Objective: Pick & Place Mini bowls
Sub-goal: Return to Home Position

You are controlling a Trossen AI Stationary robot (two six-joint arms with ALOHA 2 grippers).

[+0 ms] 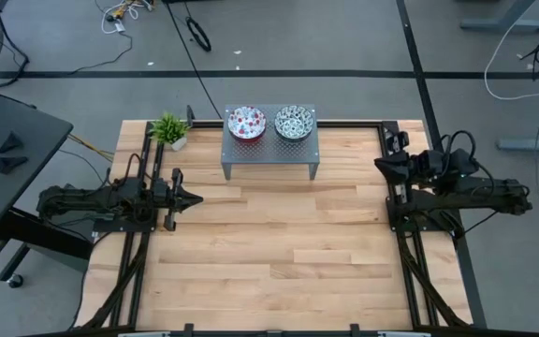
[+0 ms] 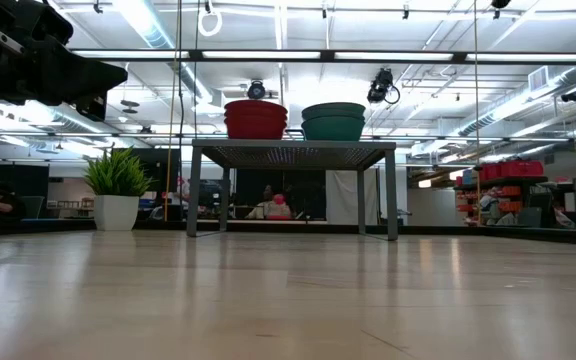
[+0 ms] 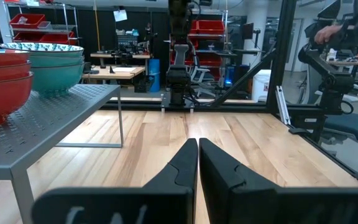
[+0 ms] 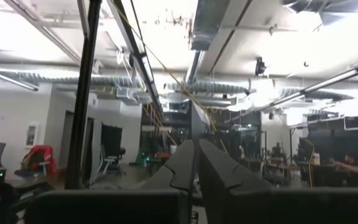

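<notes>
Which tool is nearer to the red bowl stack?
Left. The left tool lies near the stand corner under the red bowl stack; the right tool lies beyond the opposite end.

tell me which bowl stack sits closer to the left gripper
The red stack, on the stand's end toward the left gripper; the green-teal stack sits beyond it.

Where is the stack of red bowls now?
In the high view, the red stack sits on the left half of the grey stand at the far edge of the table, beside the green stack, with the potted plant to its left.
</notes>
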